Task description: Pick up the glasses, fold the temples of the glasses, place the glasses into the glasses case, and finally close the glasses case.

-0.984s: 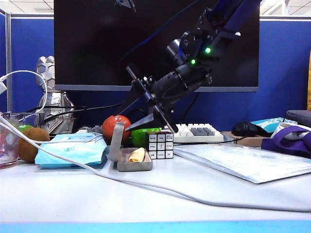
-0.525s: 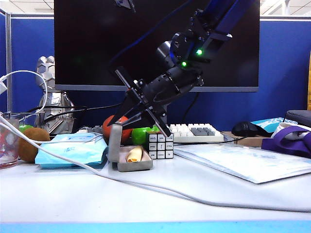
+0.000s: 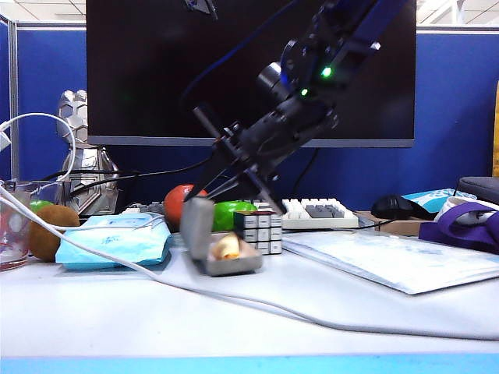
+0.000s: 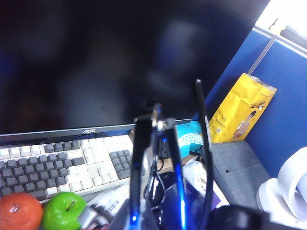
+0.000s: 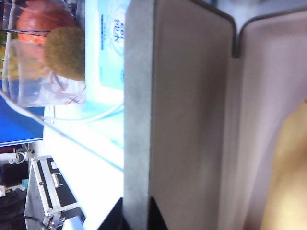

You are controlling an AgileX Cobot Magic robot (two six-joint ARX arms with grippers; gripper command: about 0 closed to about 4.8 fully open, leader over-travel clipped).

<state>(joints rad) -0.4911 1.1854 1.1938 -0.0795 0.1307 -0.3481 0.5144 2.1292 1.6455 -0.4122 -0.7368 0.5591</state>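
**Right gripper clamps the case lid while the left waits up high**

Here's the right gripper [image 3: 199, 196], slanting down from the upper right onto the glasses case [image 3: 226, 263], and its jaws are nipped onto the rim of the upright lid. The right wrist view [image 5: 136, 212] confirms it: a dark fingertip on each side of the grey lid edge [image 5: 139, 120], hugging it. The case stands open in the middle of the table [image 3: 117, 312], a little left of centre. Its base is tipped, the end nearer the puzzle cube [image 3: 258, 232] raised, and the yellow cloth [image 3: 228, 248] lies inside against the beige lining. The cube sits just beside the case on its right.

Along the back edge of the table there's a tomato [image 3: 175, 204], a green apple [image 3: 234, 209] and a keyboard [image 3: 316, 212]. Toward the left edge lie a light blue tissue packet [image 3: 117, 240] and a kiwi [image 3: 54, 227]. A pale cable [image 3: 257, 302] trails across the front.

Over to the left gripper [image 4: 156, 115], which the exterior view does not show. Its own camera has it high above the keyboard, fingers [image 4: 138, 158] pressed together at the tips. A slim black bar [image 4: 201, 129] rises just beside them, very like one of the temples. The glasses' frame cannot be made out, so I can't tell whether those jaws are pinching the glasses.
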